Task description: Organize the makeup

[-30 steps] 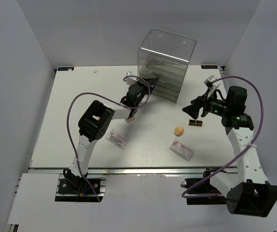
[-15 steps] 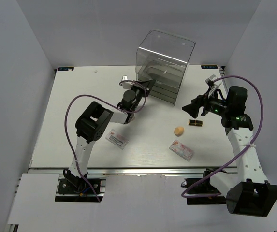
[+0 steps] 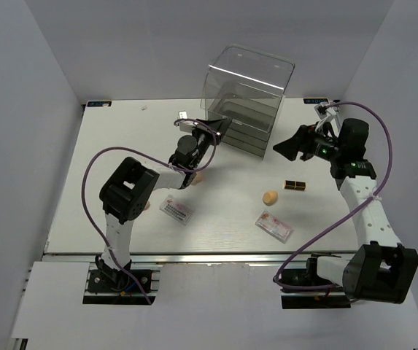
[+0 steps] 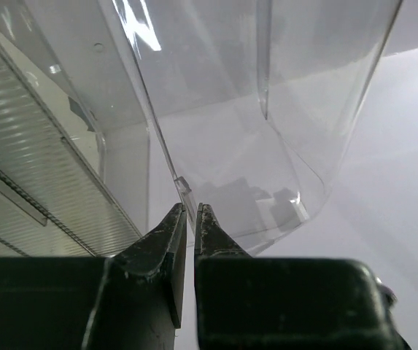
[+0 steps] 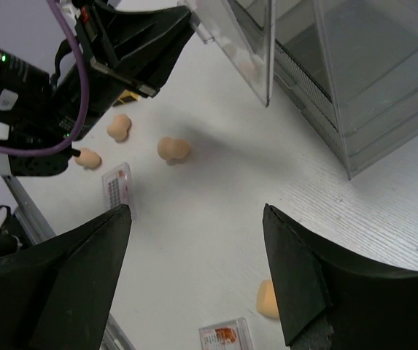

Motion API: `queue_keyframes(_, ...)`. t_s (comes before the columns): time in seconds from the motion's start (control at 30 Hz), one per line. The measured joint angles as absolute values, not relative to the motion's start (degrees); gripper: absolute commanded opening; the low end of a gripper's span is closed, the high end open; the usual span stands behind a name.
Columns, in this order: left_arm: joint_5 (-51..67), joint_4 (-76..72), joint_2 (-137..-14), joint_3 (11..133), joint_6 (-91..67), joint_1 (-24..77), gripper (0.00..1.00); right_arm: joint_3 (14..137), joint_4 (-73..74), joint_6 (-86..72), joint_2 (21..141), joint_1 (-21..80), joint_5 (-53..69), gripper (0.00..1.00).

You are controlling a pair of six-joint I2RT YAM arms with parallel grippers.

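My left gripper [image 3: 212, 133] [image 4: 190, 211] is shut on the thin edge of the tall clear box's front door, lifted partly open. My right gripper [image 3: 283, 149] [image 5: 195, 211] is open and empty, held above the table right of the box. On the table lie a peach sponge [image 3: 269, 197] [image 5: 267, 299], two dark-brown-and-gold tubes [image 3: 294, 185], a white-pink packet [image 3: 273, 226] [image 5: 227, 337] and a second packet [image 3: 176, 210] [image 5: 117, 187]. Three more sponges lie near the left arm [image 5: 173, 149] [image 5: 119, 126] [image 5: 87, 157].
The box's lower drawers [image 5: 354, 95] are closed. The left arm [image 3: 125, 191] reaches across the left half of the table, its cable looping above. White walls enclose the table on the left, back and right.
My left arm has swung its elbow left while the gripper stays at the door's edge. My right gripper has moved back toward the box, away from the tubes.
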State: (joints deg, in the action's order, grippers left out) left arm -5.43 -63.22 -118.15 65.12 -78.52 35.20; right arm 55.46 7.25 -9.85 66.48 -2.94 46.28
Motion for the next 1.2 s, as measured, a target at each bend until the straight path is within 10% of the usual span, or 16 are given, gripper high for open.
queue_keyframes(1.2,-2.7,-59.8,-110.3,64.2,-77.6,35.2,0.03,78.9,-4.9,-17.9,89.9,5.3,42.6,0.53)
